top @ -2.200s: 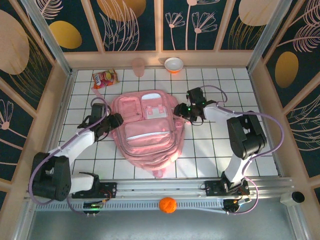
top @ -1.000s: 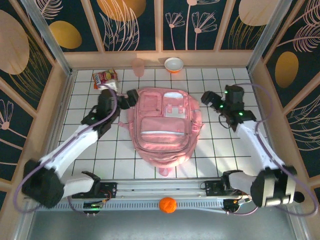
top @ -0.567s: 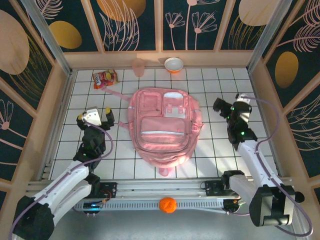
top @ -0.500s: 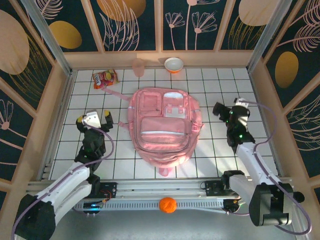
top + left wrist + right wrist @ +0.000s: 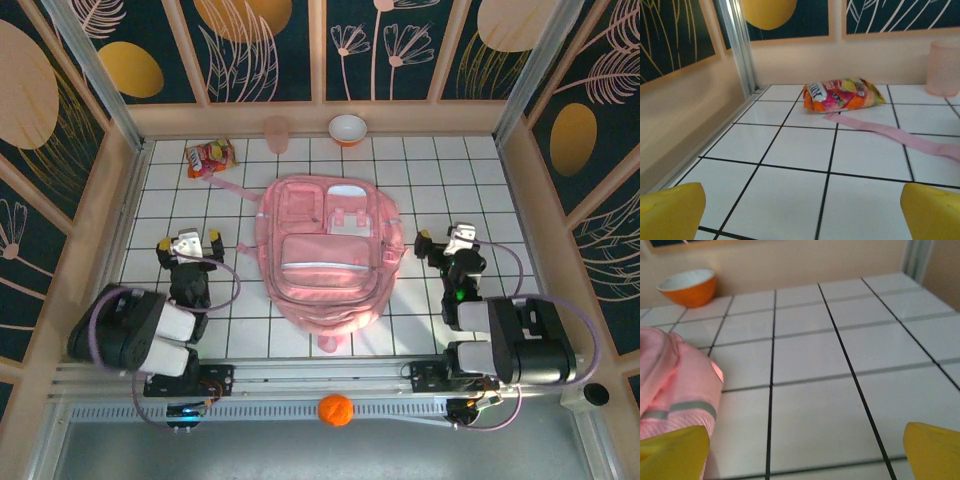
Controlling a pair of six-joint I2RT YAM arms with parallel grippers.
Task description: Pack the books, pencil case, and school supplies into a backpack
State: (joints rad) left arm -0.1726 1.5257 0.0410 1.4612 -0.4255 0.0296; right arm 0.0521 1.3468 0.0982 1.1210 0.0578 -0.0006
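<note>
The pink backpack (image 5: 325, 250) lies flat in the middle of the tiled table, front side up, its pockets zipped. My left gripper (image 5: 188, 243) hovers to its left, open, with nothing between its yellow fingertips (image 5: 670, 210). My right gripper (image 5: 447, 240) sits just right of the backpack, also open and empty, and the backpack's side (image 5: 670, 385) lies beside its left fingertip (image 5: 672, 452). A pink strap (image 5: 890, 135) trails across the tiles ahead of the left gripper (image 5: 802, 220). The books, pencil case and school supplies are out of view.
A red-orange snack packet (image 5: 210, 157) lies at the back left, also seen ahead of the left gripper (image 5: 842, 95). A pink cup (image 5: 277, 133) and an orange bowl (image 5: 348, 129) stand by the back wall. An orange ball (image 5: 336, 410) sits below the front rail.
Both arms have pulled away from the backpack's sides and folded back toward their bases. The backpack shifted right early on and has lain still since.
</note>
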